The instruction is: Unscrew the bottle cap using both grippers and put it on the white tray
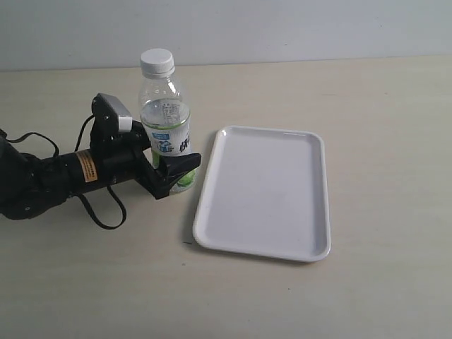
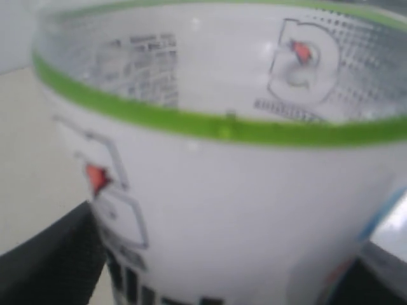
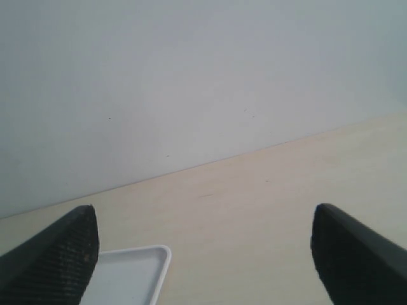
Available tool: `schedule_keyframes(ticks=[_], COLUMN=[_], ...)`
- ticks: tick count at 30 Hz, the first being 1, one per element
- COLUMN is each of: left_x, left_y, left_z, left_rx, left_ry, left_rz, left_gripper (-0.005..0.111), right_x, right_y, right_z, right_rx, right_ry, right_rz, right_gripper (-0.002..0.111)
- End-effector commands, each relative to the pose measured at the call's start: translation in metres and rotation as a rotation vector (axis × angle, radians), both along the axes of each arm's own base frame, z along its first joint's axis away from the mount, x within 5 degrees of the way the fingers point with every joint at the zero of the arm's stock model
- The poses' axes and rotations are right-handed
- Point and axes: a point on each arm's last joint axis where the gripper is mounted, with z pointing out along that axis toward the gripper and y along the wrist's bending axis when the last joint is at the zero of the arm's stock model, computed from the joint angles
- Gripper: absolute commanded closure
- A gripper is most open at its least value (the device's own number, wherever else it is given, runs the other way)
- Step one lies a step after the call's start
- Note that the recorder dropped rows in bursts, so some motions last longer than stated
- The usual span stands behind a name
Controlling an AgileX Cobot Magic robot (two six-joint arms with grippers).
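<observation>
The clear bottle [image 1: 164,113] stands upright on the table, left of the white tray [image 1: 263,191], with its white ribbed bottle cap [image 1: 157,62] screwed on top. My left gripper [image 1: 180,159] reaches in from the left and is closing around the bottle's lower labelled part. In the left wrist view the bottle's label [image 2: 241,203] fills the frame, with black fingers [image 2: 51,267] at both lower corners. My right gripper [image 3: 203,254] is open with nothing between its fingers and hangs above the table near a corner of the tray [image 3: 133,276]. It is out of the exterior view.
The beige table [image 1: 367,106] runs back to a pale wall [image 1: 282,28]. Black cables [image 1: 106,212] loop beside the left arm. The tray holds nothing.
</observation>
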Motion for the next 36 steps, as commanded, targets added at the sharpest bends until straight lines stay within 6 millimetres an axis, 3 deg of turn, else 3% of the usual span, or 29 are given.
schedule_keyframes(ticks=[1,9,13,26,36], left_x=[-0.001,-0.002,-0.002,-0.008,-0.011], left_y=[-0.003,-0.004,-0.004,0.001,0.024], left_z=[0.002,0.001,0.003,0.056,0.058], left_rx=[-0.004,0.002,-0.014,0.051,0.146], left_ry=[-0.009,-0.011,-0.021,-0.033,0.043], left_rz=[-0.023,-0.045,-0.048,-0.18,-0.238], left_gripper=[0.046,0.106,0.107,0.107,0.107], right_x=[0.0,0.0,0.0,0.0,0.0], right_y=[0.0,0.0,0.0,0.0,0.0], right_z=[-0.001,-0.001,-0.001,-0.001,-0.001], right_rx=[-0.012,-0.012,-0.012,-0.012,-0.042], right_ry=[-0.008,-0.008,-0.008,-0.008,-0.003], right_rz=[0.007,0.007,0.007,0.007,0.004], right_gripper=[0.023,0.023,0.023,0.023,0.023])
